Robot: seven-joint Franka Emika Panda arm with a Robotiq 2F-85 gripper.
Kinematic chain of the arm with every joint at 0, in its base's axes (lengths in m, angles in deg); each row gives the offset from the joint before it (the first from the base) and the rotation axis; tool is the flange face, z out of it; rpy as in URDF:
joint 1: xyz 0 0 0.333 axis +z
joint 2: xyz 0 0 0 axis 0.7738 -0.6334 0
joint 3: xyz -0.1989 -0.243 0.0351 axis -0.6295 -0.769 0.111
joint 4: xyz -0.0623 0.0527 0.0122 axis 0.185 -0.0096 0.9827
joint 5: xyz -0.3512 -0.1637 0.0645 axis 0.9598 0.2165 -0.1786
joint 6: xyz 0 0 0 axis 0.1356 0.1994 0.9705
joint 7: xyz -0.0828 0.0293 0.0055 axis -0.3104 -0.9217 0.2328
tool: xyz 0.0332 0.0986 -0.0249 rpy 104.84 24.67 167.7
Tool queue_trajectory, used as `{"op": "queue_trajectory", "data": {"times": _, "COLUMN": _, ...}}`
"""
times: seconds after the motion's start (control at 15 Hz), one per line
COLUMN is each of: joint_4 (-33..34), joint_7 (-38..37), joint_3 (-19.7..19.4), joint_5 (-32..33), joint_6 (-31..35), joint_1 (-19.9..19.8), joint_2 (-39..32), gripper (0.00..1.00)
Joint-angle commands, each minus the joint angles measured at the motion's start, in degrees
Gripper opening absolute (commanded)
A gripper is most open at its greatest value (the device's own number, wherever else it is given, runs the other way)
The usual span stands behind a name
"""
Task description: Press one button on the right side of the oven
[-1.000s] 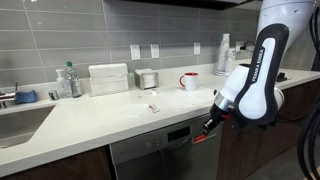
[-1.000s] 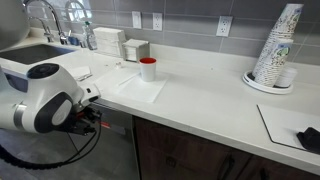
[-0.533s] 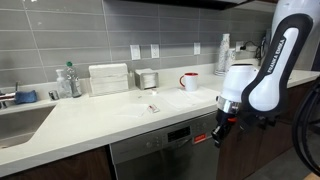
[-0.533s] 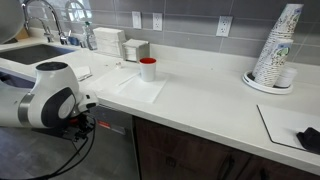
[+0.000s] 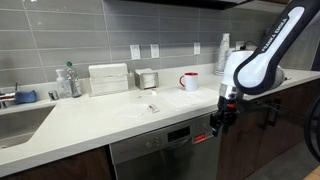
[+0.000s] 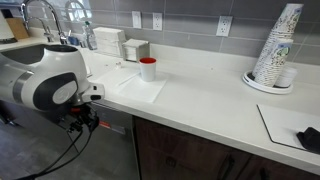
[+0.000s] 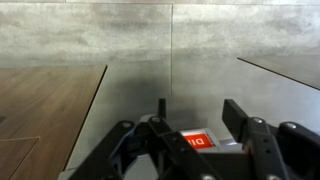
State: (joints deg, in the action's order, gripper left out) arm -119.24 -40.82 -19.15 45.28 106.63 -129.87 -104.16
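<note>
the empty hand (image 5: 216, 124), its spread impossible to tell, hangs by the right end of the control strip (image 5: 160, 138) of the oven (image 5: 160, 162) under the bench (image 5: 100, 115), with no button press evident yet.

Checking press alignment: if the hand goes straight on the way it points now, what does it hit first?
Most likely the floor in front of the oven, past the red label that sits just ahead of the hand in the wrist view. How far off it is cannot be told.
</note>
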Motion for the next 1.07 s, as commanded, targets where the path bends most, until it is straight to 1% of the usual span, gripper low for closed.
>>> {"op": "queue_trajectory", "data": {"times": 0.0, "joint_4": -0.2, "joint_7": 0.2, "joint_3": 15.4, "joint_5": -9.4, "joint_6": -7.2, "joint_1": -12.7, "joint_2": 2.4, "gripper": 0.92}}
{"op": "queue_trajectory", "data": {"times": 0.07, "joint_4": 0.4, "joint_7": -0.3, "joint_3": 19.5, "joint_5": -11.1, "joint_6": -9.0, "joint_1": -16.2, "joint_2": 2.3, "gripper": 0.99}}
{"op": "queue_trajectory", "data": {"times": 0.27, "joint_4": 2.5, "joint_7": -3.2, "joint_3": 32.1, "joint_5": -12.9, "joint_6": -13.3, "joint_1": -26.6, "joint_2": 1.2, "gripper": 1.00}}
{"op": "queue_trajectory", "data": {"times": 0.4, "joint_4": 4.2, "joint_7": -6.7, "joint_3": 40.5, "joint_5": -11.1, "joint_6": -16.7, "joint_1": -33.6, "joint_2": -0.3, "gripper": 1.00}}
{"op": "queue_trajectory", "data": {"times": 0.53, "joint_4": 5.6, "joint_7": -8.5, "joint_3": 49.1, "joint_5": -7.0, "joint_6": -19.8, "joint_1": -40.5, "joint_2": -3.3, "gripper": 1.00}}
{"op": "queue_trajectory", "data": {"times": 0.6, "joint_4": 4.8, "joint_7": -5.9, "joint_3": 42.3, "joint_5": -10.1, "joint_6": -16.2, "joint_1": -34.1, "joint_2": -0.1, "gripper": 0.99}}
{"op": "queue_trajectory", "data": {"times": 0.67, "joint_4": 5.4, "joint_7": -6.3, "joint_3": 44.3, "joint_5": -9.9, "joint_6": -16.7, "joint_1": -35.5, "joint_2": -0.5, "gripper": 0.99}}
{"op": "queue_trajectory", "data": {"times": 1.0, "joint_4": 5.1, "joint_7": -6.3, "joint_3": 43.2, "joint_5": -9.9, "joint_6": -16.7, "joint_1": -34.8, "joint_2": -0.5, "gripper": 1.00}}
